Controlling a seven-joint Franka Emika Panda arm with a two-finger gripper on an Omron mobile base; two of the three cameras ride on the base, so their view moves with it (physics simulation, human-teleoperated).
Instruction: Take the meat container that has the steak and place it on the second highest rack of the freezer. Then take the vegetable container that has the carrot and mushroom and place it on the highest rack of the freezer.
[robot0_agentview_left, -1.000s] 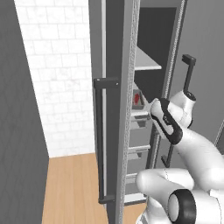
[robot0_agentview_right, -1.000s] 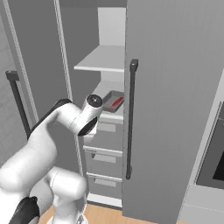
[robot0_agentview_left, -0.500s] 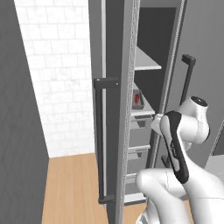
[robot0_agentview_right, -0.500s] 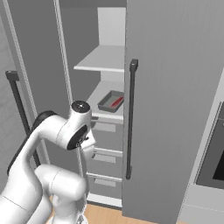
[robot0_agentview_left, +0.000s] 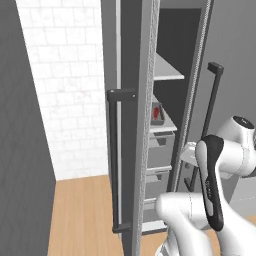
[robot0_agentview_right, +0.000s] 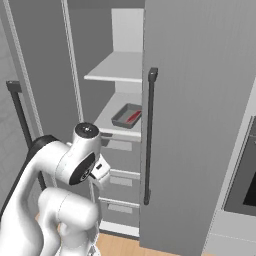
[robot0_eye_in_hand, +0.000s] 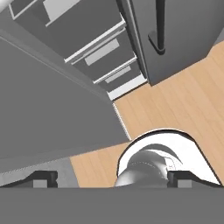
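— Where does the meat container (robot0_agentview_right: 127, 116) sit?

— Inside the freezer (robot0_agentview_right: 200, 100), on the second shelf down, with the steak (robot0_agentview_right: 133, 117) lying in it. That is the rack the task names for it, so I judge the first half done. The highest rack (robot0_agentview_right: 117, 67) above it is bare, waiting for the vegetable tray.

— And the claw (robot0_eye_in_hand: 113, 178)?

— Its two tips stand wide apart with nothing between them, aimed down at the wooden floor (robot0_eye_in_hand: 183, 100) in front of the freezer.

— Anything in the way?

— The freezer's open door (robot0_agentview_left: 131, 125) with its long handle (robot0_agentview_left: 115, 160) stands close beside the arm, and the drawers (robot0_agentview_right: 120, 165) lie below the shelves.
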